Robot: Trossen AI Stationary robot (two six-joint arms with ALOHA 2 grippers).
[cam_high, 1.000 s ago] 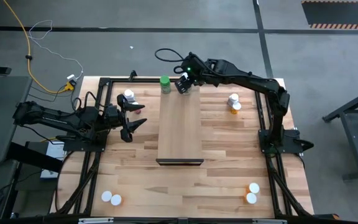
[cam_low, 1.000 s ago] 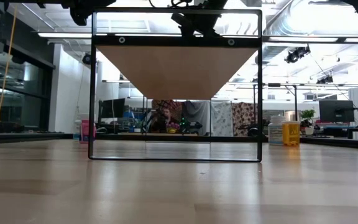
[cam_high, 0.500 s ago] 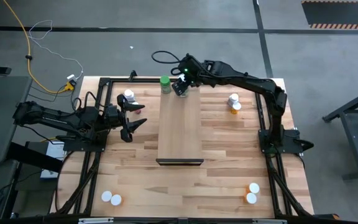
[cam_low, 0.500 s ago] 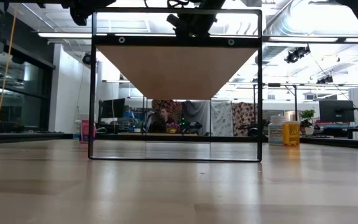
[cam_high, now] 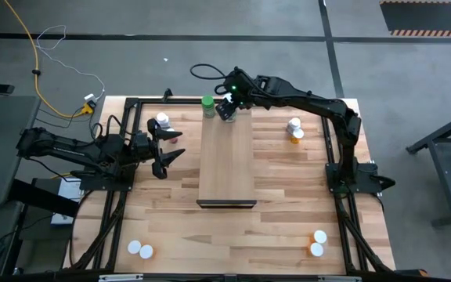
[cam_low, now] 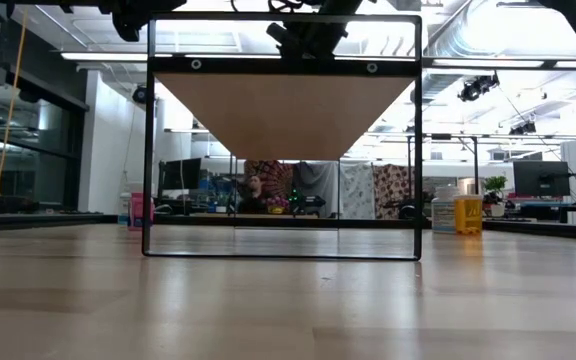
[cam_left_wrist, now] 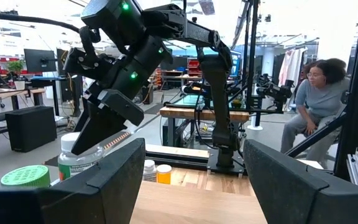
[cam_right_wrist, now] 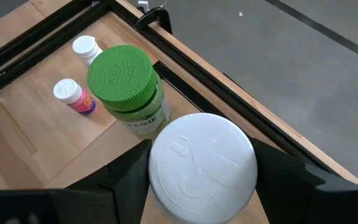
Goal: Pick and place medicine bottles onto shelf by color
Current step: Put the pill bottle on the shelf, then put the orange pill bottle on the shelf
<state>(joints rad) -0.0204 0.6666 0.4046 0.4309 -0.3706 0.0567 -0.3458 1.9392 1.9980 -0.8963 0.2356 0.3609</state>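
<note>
**Second bottle arriving at the shelf's far end; most bottles not yet sorted**

You are looking down on a wooden bench point(cam_high: 288, 196) with a pale shelf point(cam_high: 227, 164) lying along its middle. Your right claw point(cam_high: 227, 109) is at the shelf's far end, clamped on a white-capped bottle point(cam_right_wrist: 202, 167); its wrist view shows the dark fingers pressed to both sides of the wide white cap. Just beside it stands a green-capped bottle point(cam_high: 208, 105), at the shelf's far left corner. Whether the held bottle's base touches the board, you cannot tell.

Your left claw point(cam_high: 163, 153) waits over the bench to the left of the shelf, fingers apart and holding nothing.

Judging from how things lie, the task is at an early stage. At most one bottle looks placed, with a second in hand. Left on the bench are:

- two bottles near the left arm point(cam_high: 163, 122), one with a white cap
- a white-capped and an orange bottle on the far right point(cam_high: 294, 129)
- a pair at the near left corner point(cam_high: 139, 251)
- a pair at the near right corner point(cam_high: 318, 243)

Most of the shelf's length is bare. A person point(cam_left_wrist: 319, 99) sits in the room beyond the bench, well apart from the arms.
</note>
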